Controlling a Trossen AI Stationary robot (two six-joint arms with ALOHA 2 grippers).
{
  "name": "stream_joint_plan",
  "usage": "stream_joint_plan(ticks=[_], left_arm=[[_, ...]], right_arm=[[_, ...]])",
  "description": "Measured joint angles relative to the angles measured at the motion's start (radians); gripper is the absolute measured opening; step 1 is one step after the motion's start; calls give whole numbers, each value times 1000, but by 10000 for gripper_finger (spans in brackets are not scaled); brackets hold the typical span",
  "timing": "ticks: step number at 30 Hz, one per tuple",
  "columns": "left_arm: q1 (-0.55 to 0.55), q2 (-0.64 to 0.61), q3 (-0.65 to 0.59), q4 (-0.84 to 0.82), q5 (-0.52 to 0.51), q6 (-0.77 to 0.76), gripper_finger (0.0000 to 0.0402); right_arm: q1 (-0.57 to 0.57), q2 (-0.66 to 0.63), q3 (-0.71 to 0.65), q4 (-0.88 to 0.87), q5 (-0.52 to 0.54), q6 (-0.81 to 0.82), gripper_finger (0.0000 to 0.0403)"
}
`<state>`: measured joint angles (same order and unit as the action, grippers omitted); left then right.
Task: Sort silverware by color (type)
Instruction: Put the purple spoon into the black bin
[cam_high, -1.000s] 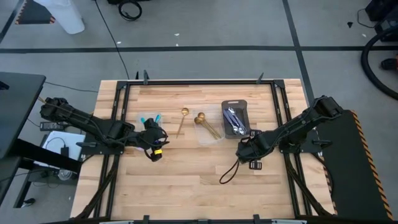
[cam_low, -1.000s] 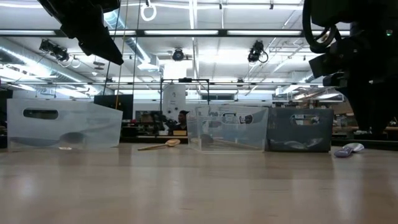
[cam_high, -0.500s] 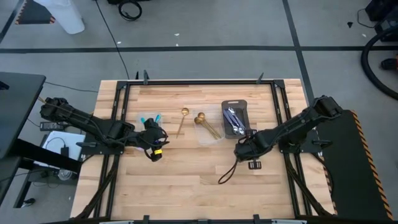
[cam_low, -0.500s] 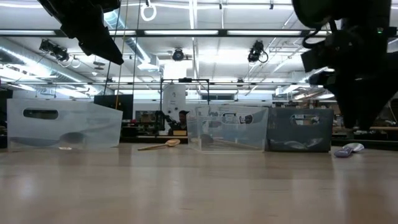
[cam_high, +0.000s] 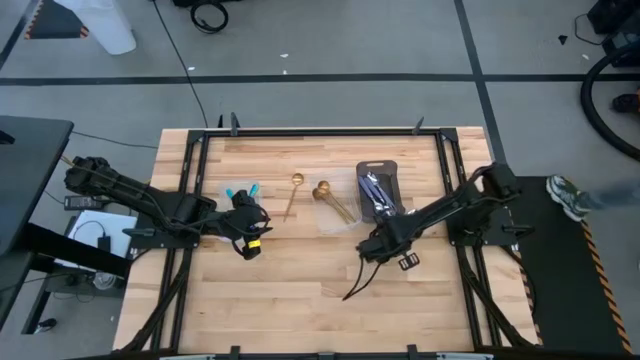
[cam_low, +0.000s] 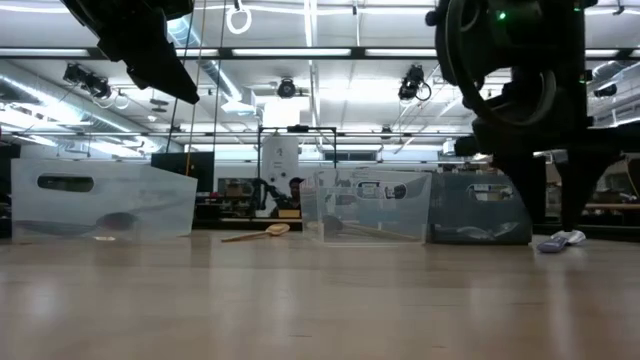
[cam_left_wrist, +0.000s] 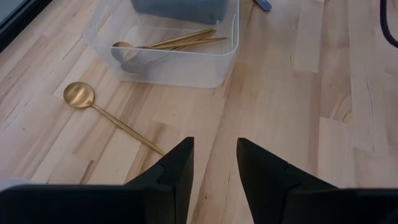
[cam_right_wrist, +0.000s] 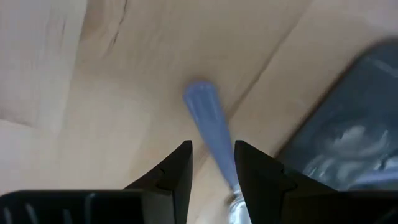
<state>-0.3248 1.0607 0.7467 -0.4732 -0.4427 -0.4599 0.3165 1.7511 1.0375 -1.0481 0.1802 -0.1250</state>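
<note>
The silverware is spread across the middle of the wooden table (cam_high: 300, 280), and the dark grey tray (cam_high: 379, 190) serves as the landmark. Silver pieces (cam_high: 376, 192) lie inside the tray. Just left of the tray, gold utensils (cam_left_wrist: 177, 41) lie in a clear plastic container (cam_left_wrist: 186, 62), with another gold spoon head at its left edge. Further left of the tray, a single gold spoon (cam_left_wrist: 106, 114) lies bare on the wood, beside the container but apart from it. Well left of the tray, two teal handles (cam_high: 240, 190) show near the left arm. A bluish utensil handle (cam_right_wrist: 208, 130) lies on the wood close beside the tray's edge.

The right gripper (cam_right_wrist: 211, 171) hangs over that bluish handle, fingers apart and holding nothing. The left gripper (cam_left_wrist: 214, 168) waits well left of the tray, aimed toward the lone gold spoon, fingers apart and empty.
</note>
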Motion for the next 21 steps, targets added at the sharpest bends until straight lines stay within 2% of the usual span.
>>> stream_joint_plan(ticks=[9, 16, 21], left_arm=[[0, 0, 0, 2, 0, 0, 130], [0, 0, 0, 7, 0, 0, 130], [0, 0, 0, 8, 0, 0, 130]], right_arm=[[-31, 48, 8, -15, -13, -186, 130], [-41, 48, 5, 3, -21, -248, 130], [-57, 46, -25, 78, -55, -277, 130]])
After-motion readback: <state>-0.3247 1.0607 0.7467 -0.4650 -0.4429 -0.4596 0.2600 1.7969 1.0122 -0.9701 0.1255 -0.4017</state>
